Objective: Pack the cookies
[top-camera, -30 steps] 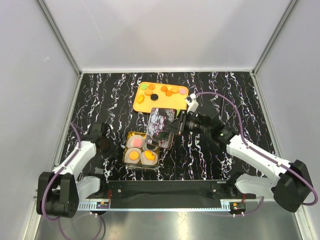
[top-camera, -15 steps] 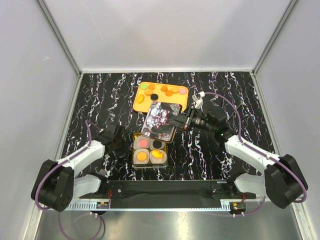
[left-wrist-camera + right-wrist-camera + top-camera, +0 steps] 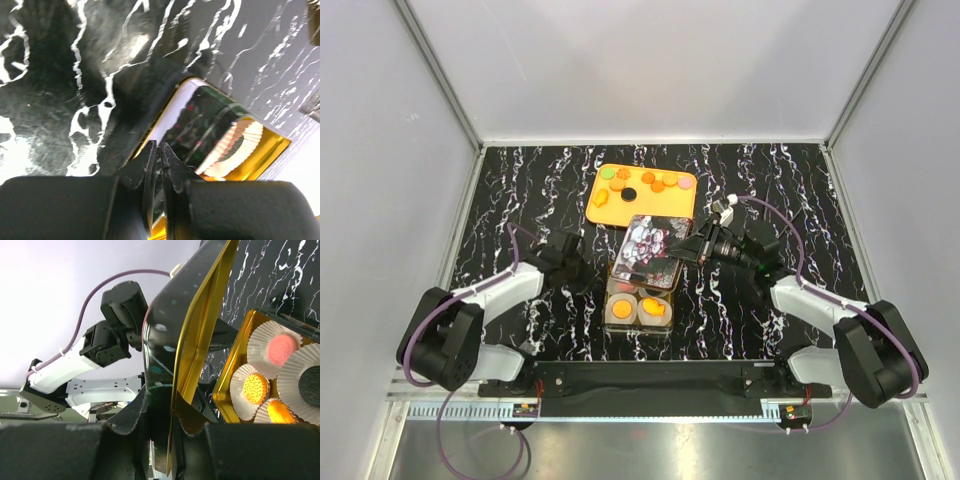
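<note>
Loose cookies in orange, pink, green, yellow and black lie on an orange tray at the back. A gold tin near the front holds white paper cups with cookies; the right wrist view shows pink, orange and black ones. My right gripper is shut on the tin's patterned lid, held tilted over the tin's back half. My left gripper is almost shut, empty, just left of the tin.
The black marbled table is walled by grey panels on three sides. The orange tray lies just behind the lid. Both arms' cables arc over the table beside the tin.
The tin has slid right along with my left gripper. My right gripper has carried the lid only a little way, lower and flatter.
</note>
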Controlling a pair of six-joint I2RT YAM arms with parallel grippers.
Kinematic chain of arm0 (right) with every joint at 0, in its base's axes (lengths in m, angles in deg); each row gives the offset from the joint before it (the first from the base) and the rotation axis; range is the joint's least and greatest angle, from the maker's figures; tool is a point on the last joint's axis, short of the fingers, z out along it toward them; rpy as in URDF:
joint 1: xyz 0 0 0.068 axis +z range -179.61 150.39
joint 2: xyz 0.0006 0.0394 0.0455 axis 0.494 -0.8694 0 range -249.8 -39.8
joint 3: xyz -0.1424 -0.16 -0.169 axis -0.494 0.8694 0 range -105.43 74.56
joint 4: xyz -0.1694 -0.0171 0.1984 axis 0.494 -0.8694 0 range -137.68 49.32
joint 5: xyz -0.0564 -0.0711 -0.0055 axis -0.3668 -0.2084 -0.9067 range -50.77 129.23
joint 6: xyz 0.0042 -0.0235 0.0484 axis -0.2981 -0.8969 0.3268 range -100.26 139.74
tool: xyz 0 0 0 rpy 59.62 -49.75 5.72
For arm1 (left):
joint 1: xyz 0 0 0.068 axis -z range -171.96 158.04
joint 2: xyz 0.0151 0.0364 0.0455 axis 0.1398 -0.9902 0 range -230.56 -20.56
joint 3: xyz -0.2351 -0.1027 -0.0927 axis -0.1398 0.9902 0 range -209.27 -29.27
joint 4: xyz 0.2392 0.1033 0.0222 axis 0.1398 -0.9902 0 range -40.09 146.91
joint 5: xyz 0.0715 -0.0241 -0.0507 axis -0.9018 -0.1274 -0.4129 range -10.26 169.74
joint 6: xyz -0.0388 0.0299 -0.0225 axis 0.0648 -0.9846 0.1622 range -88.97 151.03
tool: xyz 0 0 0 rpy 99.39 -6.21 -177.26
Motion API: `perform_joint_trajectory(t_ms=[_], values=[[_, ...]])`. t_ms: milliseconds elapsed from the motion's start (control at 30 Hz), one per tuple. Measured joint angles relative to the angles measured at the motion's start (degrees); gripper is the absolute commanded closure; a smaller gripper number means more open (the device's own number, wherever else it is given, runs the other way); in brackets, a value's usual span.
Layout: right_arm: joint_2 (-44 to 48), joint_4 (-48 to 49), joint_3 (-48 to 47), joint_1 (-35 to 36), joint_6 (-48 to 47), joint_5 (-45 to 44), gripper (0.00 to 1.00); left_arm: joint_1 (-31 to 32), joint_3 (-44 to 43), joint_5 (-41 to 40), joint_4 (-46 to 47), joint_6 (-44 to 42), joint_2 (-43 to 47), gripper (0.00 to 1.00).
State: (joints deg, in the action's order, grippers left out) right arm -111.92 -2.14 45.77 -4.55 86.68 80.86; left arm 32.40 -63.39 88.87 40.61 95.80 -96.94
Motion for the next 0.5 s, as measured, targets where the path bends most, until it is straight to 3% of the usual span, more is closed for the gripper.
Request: perform_joint_trajectory(t_ms=[133, 367, 500], values=[[-0.8, 3.1, 1.6, 0.0, 1.0, 1.4, 1.0, -1.7, -2.4, -0.2, -1.5, -2.1, -0.3, 0.79], [-7.4, 15.3, 6.4, 0.0, 7.4, 3.5, 1.0, -15.3, -2.5, 1.1, -5.0, -8.3, 2.3, 0.66], [-11.7, 22.8, 8.6, 0.1, 11.1, 4.1, 1.0, -16.0, -2.6, 3.6, -5.9, -11.2, 2.8, 0.64]])
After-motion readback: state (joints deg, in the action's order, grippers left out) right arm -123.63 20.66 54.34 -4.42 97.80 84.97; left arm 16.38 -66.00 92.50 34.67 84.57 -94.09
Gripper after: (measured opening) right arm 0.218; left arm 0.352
